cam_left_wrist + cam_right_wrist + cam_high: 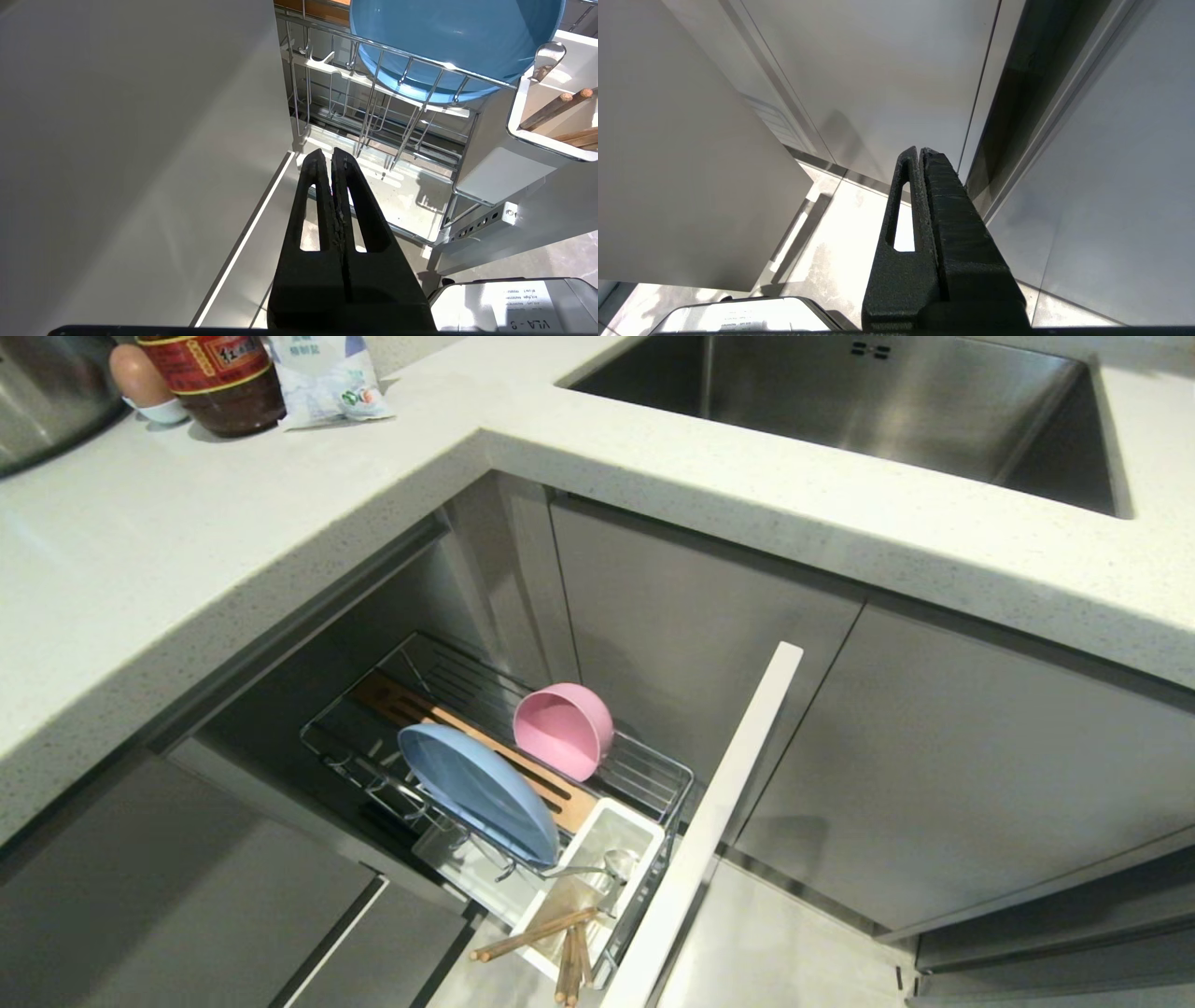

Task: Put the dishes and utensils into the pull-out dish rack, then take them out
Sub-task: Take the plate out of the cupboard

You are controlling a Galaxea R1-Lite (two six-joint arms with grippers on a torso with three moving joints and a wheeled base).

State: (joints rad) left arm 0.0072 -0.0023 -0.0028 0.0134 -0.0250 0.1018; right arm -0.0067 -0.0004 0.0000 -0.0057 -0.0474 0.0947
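The pull-out dish rack (653, 770) stands pulled out below the counter, its white front panel (709, 831) toward me. A light-blue plate (476, 791) leans on edge in the wire prongs, and a pink bowl (563, 728) lies on its side behind it. The white caddy (644, 859) holds a silver spoon (611, 865) and wooden chopsticks (537, 936). From the left wrist, the plate (448, 37) and the chopsticks (556, 105) show above my left gripper (327, 154), which hangs shut and empty below the rack's side. My right gripper (919, 151) is shut, empty, near cabinet fronts. Neither arm shows in the head view.
A steel sink (896, 401) is set in the white counter (747, 495) at the back right. A dark sauce jar (219, 378), an egg in a cup (140, 383) and a packet (322, 378) stand at the back left. Grey cabinet doors (934, 775) flank the rack.
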